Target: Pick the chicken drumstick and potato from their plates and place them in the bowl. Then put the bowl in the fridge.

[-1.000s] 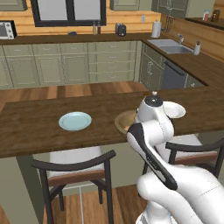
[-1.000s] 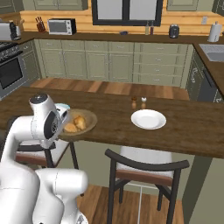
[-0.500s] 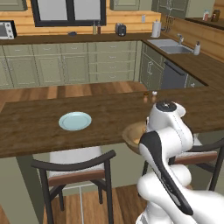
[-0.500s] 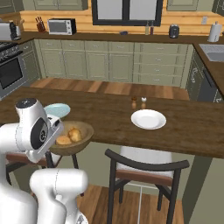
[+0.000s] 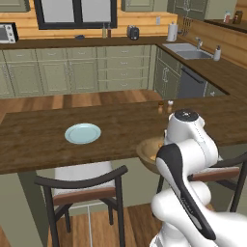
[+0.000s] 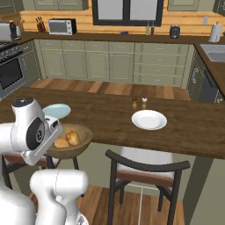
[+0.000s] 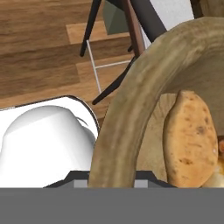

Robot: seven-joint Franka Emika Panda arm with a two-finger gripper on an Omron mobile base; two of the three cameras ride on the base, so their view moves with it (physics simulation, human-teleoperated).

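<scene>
The bowl (image 6: 70, 140) sits at the left of the right base view, off the front edge of the counter (image 6: 176, 132) and over open floor, with nothing under it but the arm that carries it; in the left base view the bowl (image 5: 148, 152) shows right of centre, partly hidden by the white arm; the hand view has its thick wooden rim (image 7: 122, 127) running up through the middle of the frame. The gripper (image 7: 111, 181) is closed on that rim at the bottom of the hand view, its tips mostly hidden there. Inside the bowl lie two food pieces: the potato, golden-brown and speckled, at the right of the hand view, and a partly seen lump at the lower right corner that I take for the chicken drumstick. Both plates are bare: the pale blue plate (image 5: 83, 133) left of centre in the left base view, and a white plate (image 6: 149, 119) right of centre in the right base view. So the filling looks done; what is left, by my reading, is carrying the bowl to the fridge and setting it inside.
</scene>
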